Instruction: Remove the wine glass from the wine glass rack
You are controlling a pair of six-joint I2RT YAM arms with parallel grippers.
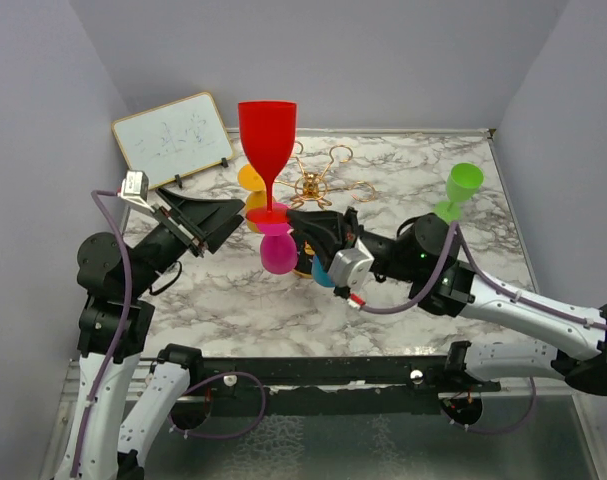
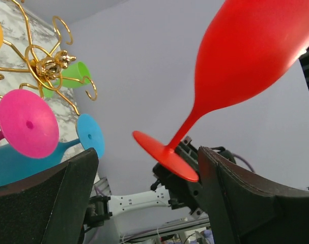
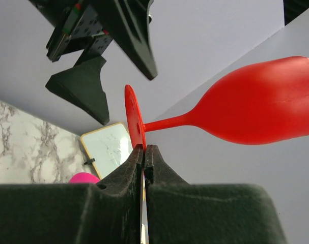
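Note:
A red wine glass (image 1: 266, 135) stands upright in the air, clear of the gold wine glass rack (image 1: 313, 183) behind it. My right gripper (image 3: 144, 148) is shut on the rim of the glass's round foot (image 3: 134, 119), with the bowl (image 3: 261, 101) beyond it. From the left, my left gripper (image 1: 218, 215) stands open beside the foot. In the left wrist view the foot (image 2: 167, 155) hangs between the wide-apart fingers (image 2: 78, 173), nearer the right one; whether it touches I cannot tell. The rack (image 2: 50, 63) shows at the upper left.
A pink glass (image 1: 277, 252), an orange glass (image 1: 251, 178) and a blue glass (image 1: 321, 272) hang on the rack's near side. A green glass (image 1: 461, 188) is to the right of the rack. A small whiteboard (image 1: 173, 140) leans at the back left.

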